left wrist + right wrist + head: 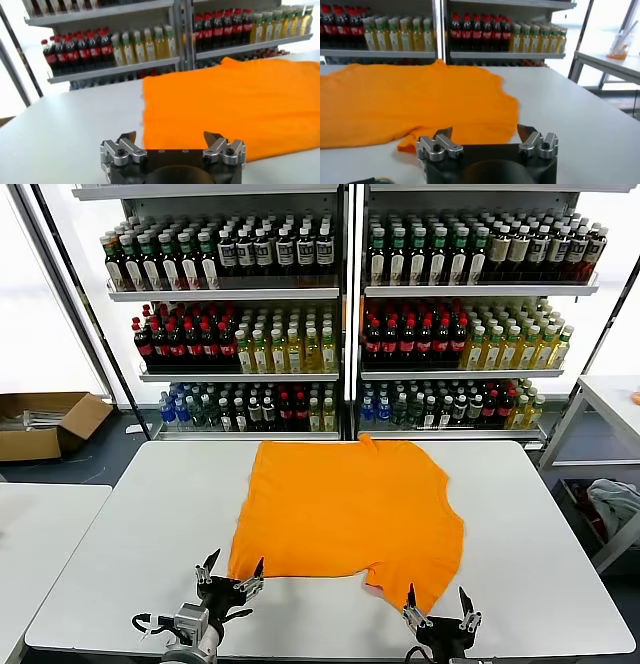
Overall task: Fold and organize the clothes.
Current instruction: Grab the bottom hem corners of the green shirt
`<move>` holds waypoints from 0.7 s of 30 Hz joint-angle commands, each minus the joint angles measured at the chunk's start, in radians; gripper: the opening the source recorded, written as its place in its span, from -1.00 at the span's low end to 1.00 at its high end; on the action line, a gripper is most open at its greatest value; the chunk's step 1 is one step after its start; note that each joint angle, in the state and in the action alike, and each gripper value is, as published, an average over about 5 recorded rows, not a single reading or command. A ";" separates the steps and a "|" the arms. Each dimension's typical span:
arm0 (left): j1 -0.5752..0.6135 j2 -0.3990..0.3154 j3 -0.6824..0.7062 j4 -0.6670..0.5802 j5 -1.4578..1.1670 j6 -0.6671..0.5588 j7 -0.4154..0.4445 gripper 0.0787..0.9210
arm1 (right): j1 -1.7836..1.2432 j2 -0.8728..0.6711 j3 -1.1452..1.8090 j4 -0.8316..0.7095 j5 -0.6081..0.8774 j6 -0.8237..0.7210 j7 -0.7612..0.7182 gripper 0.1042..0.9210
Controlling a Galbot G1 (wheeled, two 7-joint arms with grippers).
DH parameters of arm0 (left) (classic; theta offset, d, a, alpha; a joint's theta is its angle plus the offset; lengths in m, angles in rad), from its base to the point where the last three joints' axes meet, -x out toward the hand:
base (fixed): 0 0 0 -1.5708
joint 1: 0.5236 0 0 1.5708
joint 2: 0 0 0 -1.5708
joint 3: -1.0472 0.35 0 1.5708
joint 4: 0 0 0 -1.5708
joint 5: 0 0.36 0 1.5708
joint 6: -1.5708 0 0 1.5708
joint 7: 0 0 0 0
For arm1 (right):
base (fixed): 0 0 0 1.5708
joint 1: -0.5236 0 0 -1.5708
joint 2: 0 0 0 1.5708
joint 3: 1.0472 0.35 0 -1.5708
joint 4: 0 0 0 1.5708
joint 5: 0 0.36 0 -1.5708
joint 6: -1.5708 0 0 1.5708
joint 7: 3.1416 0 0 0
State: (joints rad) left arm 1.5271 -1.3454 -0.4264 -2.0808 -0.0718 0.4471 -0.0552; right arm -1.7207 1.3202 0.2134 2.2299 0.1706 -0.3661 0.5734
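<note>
Bright daylight behind shelves [345, 314], blown-out windows, soft shadows, wrist backgrounds blurred

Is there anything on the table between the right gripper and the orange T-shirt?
Nothing: only bare white table separates the right gripper from the orange T-shirt, as the right wrist view shows.

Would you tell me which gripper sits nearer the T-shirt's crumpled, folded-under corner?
The right gripper: the orange T-shirt bunches just ahead of it, while the left gripper faces a flat edge.

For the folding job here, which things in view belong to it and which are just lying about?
Belongs to the job:
orange T-shirt, spread flat on the white table
left gripper, open
right gripper, open

Just lying about:
drink shelves
cardboard box
pale cloth heap
</note>
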 commanded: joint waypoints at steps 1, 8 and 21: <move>-0.008 0.006 -0.007 0.046 -0.034 0.021 -0.001 0.77 | 0.008 0.010 -0.003 -0.017 0.015 -0.019 0.008 0.76; -0.011 0.006 -0.009 0.055 -0.040 0.020 -0.001 0.77 | 0.036 0.033 -0.014 -0.043 0.011 -0.039 0.009 0.76; -0.003 0.007 -0.011 0.053 -0.044 0.020 -0.005 0.77 | 0.037 0.044 -0.027 -0.069 0.028 -0.034 -0.001 0.76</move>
State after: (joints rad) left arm 1.5189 -1.3397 -0.4393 -2.0314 -0.1130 0.4631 -0.0608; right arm -1.6889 1.3600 0.1902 2.1687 0.1918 -0.3955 0.5723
